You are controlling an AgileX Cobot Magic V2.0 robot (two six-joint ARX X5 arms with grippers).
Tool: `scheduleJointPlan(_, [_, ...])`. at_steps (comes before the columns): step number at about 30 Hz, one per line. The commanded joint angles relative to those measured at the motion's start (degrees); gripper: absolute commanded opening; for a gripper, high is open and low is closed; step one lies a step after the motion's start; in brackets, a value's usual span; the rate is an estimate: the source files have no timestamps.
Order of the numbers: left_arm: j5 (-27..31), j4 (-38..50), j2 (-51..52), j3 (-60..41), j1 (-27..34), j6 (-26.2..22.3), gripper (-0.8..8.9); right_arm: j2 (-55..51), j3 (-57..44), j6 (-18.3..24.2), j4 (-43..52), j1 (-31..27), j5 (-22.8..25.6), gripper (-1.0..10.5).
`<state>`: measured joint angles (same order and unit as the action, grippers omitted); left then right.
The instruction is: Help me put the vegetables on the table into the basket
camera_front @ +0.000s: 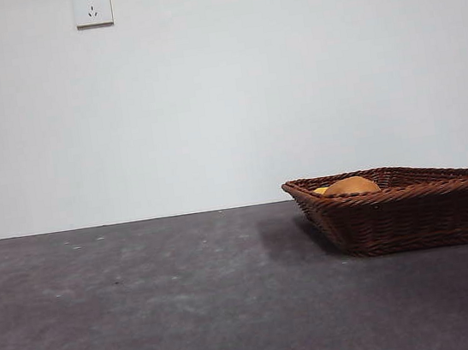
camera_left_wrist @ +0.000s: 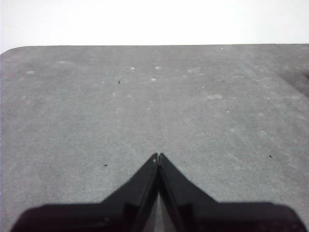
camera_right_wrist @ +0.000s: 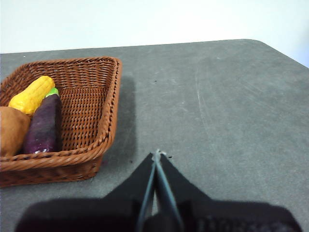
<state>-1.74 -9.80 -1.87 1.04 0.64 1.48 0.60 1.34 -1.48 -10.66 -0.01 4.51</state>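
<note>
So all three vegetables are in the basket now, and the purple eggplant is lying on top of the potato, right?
Not quite. All three are in the basket, but the right wrist view shows the eggplant lying beside the potato, not on top of it, with the yellow vegetable alongside. Both grippers, left and right, are shut and hold nothing.
</note>
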Motion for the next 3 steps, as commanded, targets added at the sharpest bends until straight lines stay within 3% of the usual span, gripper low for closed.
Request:
scheduleJointPlan(1, [-0.17,0.33,-0.04,-0.59,0.17,-0.63,-0.03,-0.15,-0.5,0.39,0.26,-0.02,0.04,-0.1])
scheduleJointPlan(3, [-0.17,0.33,-0.04,-0.59,0.17,-0.63,-0.03,-0.15,-0.5,0.39,0.26,-0.02,0.04,-0.1])
